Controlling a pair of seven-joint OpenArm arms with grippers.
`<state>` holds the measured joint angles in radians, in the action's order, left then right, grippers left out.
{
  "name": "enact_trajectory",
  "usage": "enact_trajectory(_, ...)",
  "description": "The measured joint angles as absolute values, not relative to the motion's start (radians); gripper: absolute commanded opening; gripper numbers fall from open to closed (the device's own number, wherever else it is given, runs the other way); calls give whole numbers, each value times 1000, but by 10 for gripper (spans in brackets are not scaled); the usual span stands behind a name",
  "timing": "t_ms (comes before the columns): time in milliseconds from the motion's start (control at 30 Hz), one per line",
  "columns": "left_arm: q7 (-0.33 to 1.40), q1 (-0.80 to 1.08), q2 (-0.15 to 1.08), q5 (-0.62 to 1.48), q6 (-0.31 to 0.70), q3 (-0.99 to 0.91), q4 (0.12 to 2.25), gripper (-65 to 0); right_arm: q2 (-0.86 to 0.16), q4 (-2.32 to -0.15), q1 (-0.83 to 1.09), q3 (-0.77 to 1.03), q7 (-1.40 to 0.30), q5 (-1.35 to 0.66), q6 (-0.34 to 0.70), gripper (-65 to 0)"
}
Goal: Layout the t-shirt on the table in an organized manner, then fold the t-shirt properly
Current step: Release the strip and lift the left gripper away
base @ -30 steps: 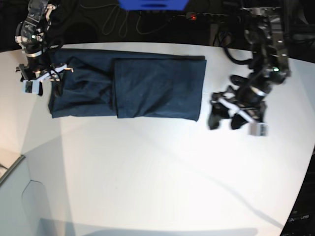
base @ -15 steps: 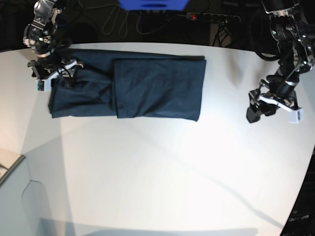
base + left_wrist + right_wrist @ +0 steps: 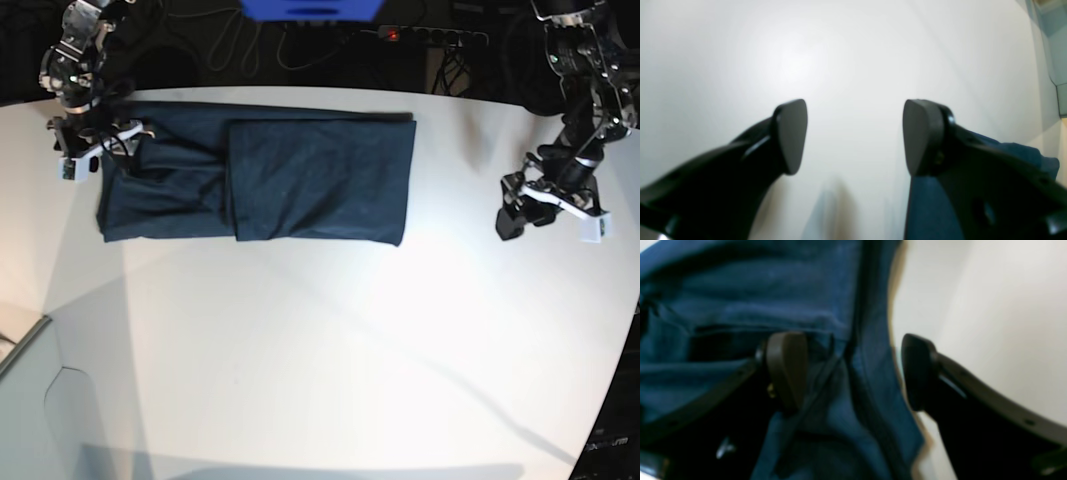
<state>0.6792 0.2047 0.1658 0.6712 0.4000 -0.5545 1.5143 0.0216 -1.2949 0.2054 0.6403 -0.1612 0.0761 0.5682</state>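
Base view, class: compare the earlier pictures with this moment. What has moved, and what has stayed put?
The left gripper has pulled away from the folded dark navy-blue cloth t-shirt, out toward the edge of the smooth white table, fingers open and empty. The right gripper has shifted slightly at the shirt's far end, open over the cloth there. The t-shirt has kept its folded shape and place.

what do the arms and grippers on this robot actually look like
Both arms are black, jointed and bulky, with dark cables looped along them. The left gripper and right gripper each have white pieces at the wrist end. Up close, the fingers are black, curved, and end in flat, rounded matte dark pads.
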Motion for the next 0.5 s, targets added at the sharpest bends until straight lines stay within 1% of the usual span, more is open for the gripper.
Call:
enact_trajectory(100,678,213,166,671,400,-556,1514,-219,20,-1268,197,638,-134,69,568,-210)
enact_trajectory(133,679,217,166,670,400,-556,1514,-219,19,-1264,197,638,-133,69,568,-220)
enact_trajectory(167,679,222,166,671,400,-556,1513,-219,19,-1263,197,638,-133,64,568,-245)
enact_trajectory(200,678,224,166,671,400,-556,1507,-219,18,-1263,198,632,-129,65,568,-285)
enact_trajectory(267,681,224,166,670,400,-559,1491,-219,13,-1263,205,598,-127,65,568,-390)
enact_trajectory(400,680,224,169,670,400,-560,1477,-219,19,-1264,206,566,-129,52,568,-638)
enact_trajectory(433,678,230,169,671,400,-561,1477,-219,20,-1265,206,566,-129,51,568,-650)
enact_trajectory(500,677,236,169,671,400,-561,1477,-219,19,-1266,206,566,-133,51,568,-650)
